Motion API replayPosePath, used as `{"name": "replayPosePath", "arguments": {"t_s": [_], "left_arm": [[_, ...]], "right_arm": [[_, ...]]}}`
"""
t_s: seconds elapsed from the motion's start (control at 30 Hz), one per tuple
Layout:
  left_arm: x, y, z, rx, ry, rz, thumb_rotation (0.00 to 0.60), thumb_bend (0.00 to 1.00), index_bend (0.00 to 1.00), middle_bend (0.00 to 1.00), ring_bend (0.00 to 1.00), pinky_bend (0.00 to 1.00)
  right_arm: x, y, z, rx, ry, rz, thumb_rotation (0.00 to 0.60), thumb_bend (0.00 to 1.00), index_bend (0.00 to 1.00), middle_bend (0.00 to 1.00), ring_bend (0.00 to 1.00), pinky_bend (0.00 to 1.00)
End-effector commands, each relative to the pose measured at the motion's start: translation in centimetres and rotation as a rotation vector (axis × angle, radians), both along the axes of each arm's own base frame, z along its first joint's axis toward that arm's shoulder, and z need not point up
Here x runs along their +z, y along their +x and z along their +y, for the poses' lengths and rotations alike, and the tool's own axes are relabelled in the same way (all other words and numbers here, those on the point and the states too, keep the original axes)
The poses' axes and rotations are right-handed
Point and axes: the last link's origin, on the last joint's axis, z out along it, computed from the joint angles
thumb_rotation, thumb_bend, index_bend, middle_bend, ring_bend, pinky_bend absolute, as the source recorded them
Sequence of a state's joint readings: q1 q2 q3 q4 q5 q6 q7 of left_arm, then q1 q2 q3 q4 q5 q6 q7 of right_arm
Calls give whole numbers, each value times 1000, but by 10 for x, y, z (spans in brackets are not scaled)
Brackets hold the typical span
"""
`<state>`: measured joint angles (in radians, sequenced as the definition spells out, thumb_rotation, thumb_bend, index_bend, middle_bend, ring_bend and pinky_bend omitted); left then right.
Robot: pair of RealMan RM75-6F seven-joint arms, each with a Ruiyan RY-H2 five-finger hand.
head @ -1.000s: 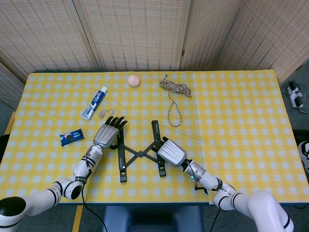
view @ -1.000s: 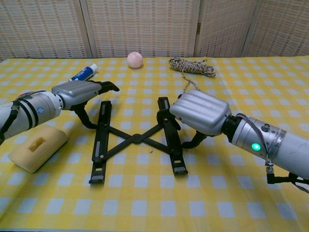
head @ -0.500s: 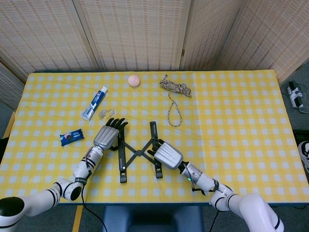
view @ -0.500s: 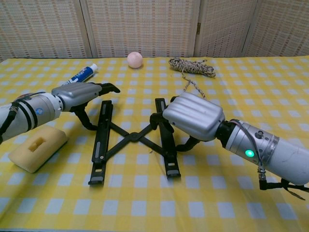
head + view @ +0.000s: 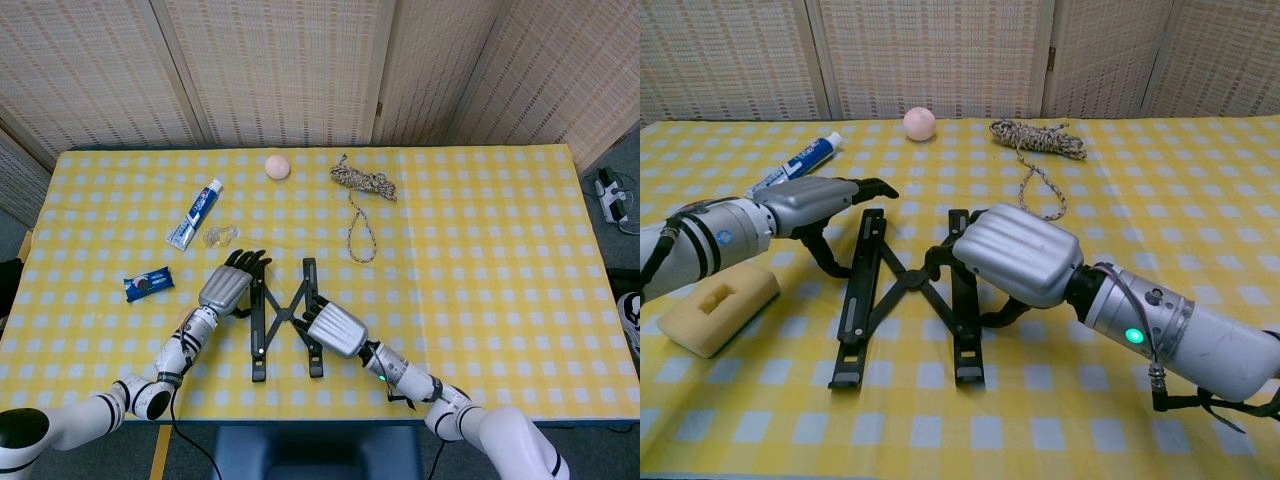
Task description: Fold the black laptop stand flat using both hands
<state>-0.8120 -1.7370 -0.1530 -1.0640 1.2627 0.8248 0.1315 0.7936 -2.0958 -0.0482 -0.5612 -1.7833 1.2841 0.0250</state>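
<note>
1. From the head view, the black laptop stand (image 5: 283,318) lies near the front middle of the desk (image 5: 480,260), which wears a yellow checked cloth. Its two long rails run front to back, joined by crossed links, and are close together but not yet side by side.

2. Also from above, the left hand (image 5: 228,284) rests against the outer side of the left rail near its far end, fingers stretched forward. The right hand (image 5: 333,329) sits against the right rail, palm down, fingers curled toward it.

3. In the chest view, the stand (image 5: 905,292) looks like stiff, light bars on pivots. I would judge it rigid along each rail and loose only at the hinges, so pushing the rails from outside, near the middle, should close it without tipping it. It may slide on the cloth if only one side pushes.

4. Here the left hand (image 5: 820,205) hovers low with its fingers extended over the left rail and the thumb hooked down beside it. I cannot tell whether it truly grips the rail.

5. The right hand (image 5: 1015,253) arches over the right rail, its fingers curled down around the bar. It appears to hold it, though the broad back of the hand hides the contact.
</note>
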Motion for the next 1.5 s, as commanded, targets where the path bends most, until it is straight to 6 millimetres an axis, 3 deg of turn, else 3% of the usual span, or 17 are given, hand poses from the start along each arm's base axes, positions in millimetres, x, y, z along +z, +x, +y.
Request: {"name": "replayPosePath", "arguments": {"t_s": [0.03, 0.6, 0.67, 0.8, 0.97, 1.13, 1.5], "left_arm": [[-1, 2, -2, -5, -8, -7, 600, 210, 0, 0, 0, 0], [2, 8, -7, -22, -8, -25, 600, 210, 0, 0, 0, 0], [9, 5, -7, -17, 8, -33, 600, 210, 0, 0, 0, 0], [25, -2, -10, -1, 34, -56, 600, 210, 0, 0, 0, 0], [52, -12, -16, 1, 88, -75, 600, 210, 0, 0, 0, 0], [73, -16, -23, 3, 119, -97, 600, 210, 0, 0, 0, 0], [90, -29, -28, 36, 142, -118, 600, 209, 0, 0, 0, 0]], "right_arm": [[-2, 2, 1, 9, 2, -3, 600, 182, 409, 599, 553, 411], [-6, 11, 13, 33, 50, -36, 600, 182, 409, 587, 552, 411], [0, 11, 12, 39, 69, -35, 600, 182, 377, 540, 532, 410], [17, 18, 9, 46, 110, -19, 600, 183, 201, 412, 424, 395], [40, 37, 7, 44, 225, 113, 600, 182, 12, 262, 303, 251], [50, 56, 0, 44, 280, 306, 600, 183, 0, 95, 173, 143], [39, 83, -16, 148, 241, 546, 600, 183, 0, 0, 44, 27]]}}
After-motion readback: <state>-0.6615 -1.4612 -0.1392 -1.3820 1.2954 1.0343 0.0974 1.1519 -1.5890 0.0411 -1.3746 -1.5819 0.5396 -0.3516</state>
